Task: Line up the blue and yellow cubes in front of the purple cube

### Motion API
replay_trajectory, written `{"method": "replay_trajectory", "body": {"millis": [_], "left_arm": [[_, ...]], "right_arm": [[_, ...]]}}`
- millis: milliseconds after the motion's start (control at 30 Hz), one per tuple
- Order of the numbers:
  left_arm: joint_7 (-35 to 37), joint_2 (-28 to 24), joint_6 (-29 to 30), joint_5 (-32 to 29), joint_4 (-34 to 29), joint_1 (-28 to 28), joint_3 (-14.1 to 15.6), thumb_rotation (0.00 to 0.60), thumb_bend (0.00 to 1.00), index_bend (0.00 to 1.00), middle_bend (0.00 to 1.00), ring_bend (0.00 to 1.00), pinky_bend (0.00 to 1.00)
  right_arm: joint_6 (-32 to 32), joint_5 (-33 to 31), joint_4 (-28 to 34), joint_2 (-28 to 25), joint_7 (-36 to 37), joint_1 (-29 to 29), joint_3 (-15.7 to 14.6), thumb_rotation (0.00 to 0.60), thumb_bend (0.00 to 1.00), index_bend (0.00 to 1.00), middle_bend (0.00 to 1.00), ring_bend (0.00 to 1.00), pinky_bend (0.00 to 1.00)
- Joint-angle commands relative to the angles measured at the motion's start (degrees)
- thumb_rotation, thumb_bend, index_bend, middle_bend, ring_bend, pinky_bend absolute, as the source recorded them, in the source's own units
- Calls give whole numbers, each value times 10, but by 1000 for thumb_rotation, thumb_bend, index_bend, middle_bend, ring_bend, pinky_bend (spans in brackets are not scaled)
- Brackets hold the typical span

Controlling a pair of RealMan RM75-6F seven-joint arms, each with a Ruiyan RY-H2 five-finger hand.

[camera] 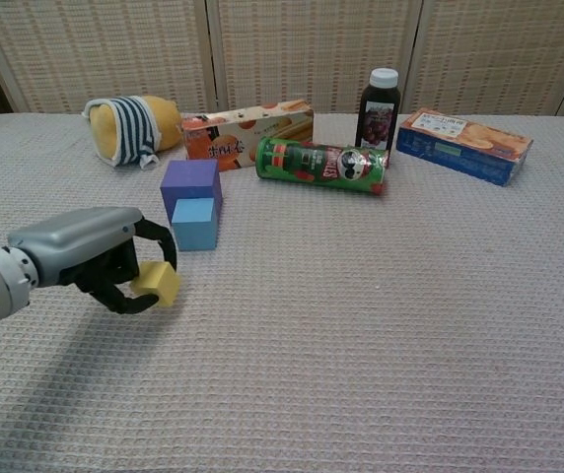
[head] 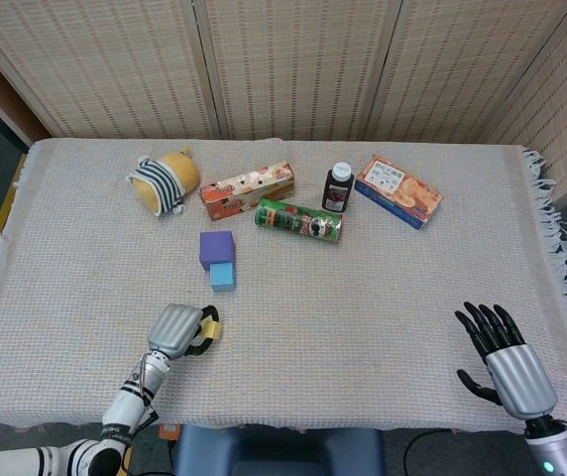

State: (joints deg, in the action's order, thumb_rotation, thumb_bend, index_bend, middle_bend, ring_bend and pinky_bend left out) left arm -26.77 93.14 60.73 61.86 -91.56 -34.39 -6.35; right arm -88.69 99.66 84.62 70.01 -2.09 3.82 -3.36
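The purple cube [head: 216, 247] [camera: 191, 185] sits left of the table's middle, and the blue cube [head: 223, 277] [camera: 194, 224] lies against its near side. My left hand [head: 179, 330] [camera: 95, 256] hovers a little nearer than the blue cube and pinches the yellow cube [head: 208, 328] [camera: 157, 285] above the cloth. My right hand [head: 505, 361] hovers at the near right of the table, fingers spread, holding nothing; only the head view shows it.
Along the back stand a striped yellow plush [head: 165, 179], an orange snack box [head: 247, 189], a green chips can [head: 298, 220] lying on its side, a dark bottle [head: 337, 187] and a blue biscuit box [head: 398, 190]. The cloth-covered table [head: 383, 297] ends near my hands.
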Motion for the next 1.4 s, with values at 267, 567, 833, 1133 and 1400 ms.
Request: {"method": "replay_trajectory", "body": {"millis": [267,567,833,1133,1400], "left_arm": [[-25,54,-15,-32,77,-37,-29,600,349,533,1000,1000,1000],[-19,72,-23,-46,118,-49,-41,600,350,530,1000,1000,1000],[-17,84,-17,-41,129,-54,-42,600,349,522,1000,1000,1000],[-27,97,-14,-46,129,-61,-44,600,349,523,1000,1000,1000],[-42,111,-3,-38,143,-68,-43,600,349,496,1000,1000,1000]], "right_arm": [[3,-9,-1,-2,7,1,4,543,32,0,0,0,0],[6,-14,0,-4,11,2,5,542,32,0,0,0,0],[8,-15,1,-4,9,2,5,544,32,0,0,0,0],[9,-16,2,-6,12,2,5,544,32,0,0,0,0],[6,-15,3,-9,14,1,5,544,32,0,0,0,0]]}}
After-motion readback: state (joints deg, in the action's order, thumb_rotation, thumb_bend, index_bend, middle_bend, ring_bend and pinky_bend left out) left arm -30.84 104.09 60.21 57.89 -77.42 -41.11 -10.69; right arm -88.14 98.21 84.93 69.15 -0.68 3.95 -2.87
